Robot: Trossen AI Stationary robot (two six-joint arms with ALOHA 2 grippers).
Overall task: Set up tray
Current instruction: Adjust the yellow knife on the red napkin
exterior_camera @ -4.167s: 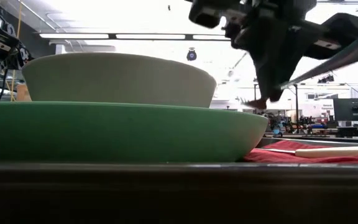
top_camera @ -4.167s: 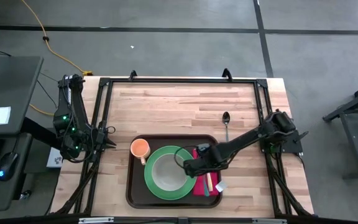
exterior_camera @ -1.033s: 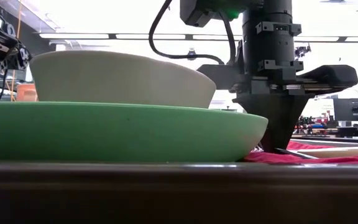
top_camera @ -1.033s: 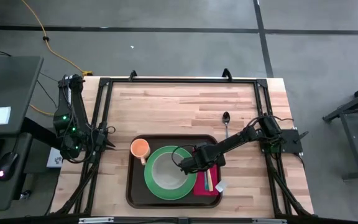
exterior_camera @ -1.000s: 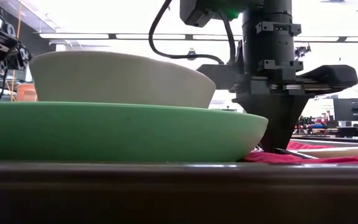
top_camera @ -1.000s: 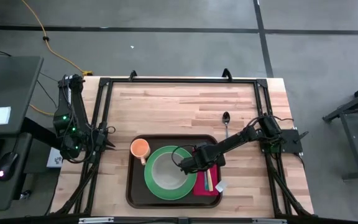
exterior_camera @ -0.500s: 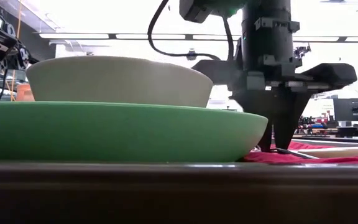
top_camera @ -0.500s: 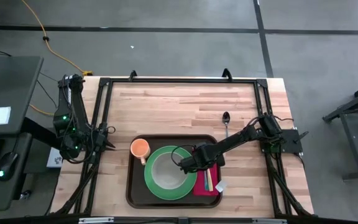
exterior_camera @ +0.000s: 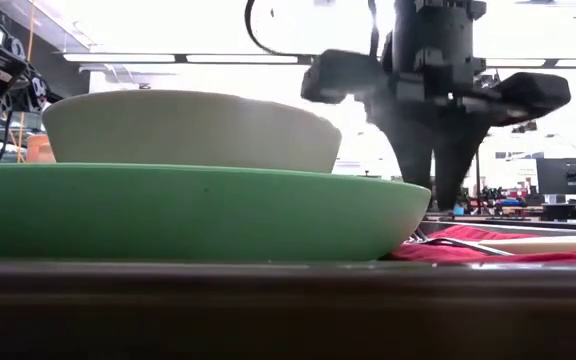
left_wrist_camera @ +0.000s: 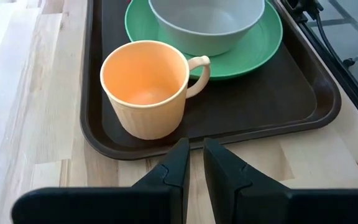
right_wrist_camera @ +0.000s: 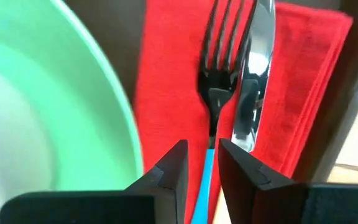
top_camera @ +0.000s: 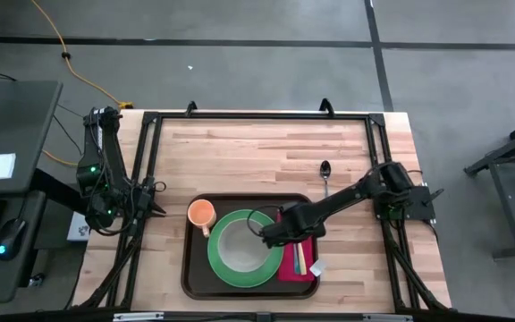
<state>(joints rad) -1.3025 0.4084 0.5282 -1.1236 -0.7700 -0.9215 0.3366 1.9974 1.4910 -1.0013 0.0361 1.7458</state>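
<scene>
Tray [top_camera: 193, 279] holds cup [top_camera: 202, 214] left, plate [top_camera: 244, 249] mid, napkin [top_camera: 295, 259] right.
</scene>
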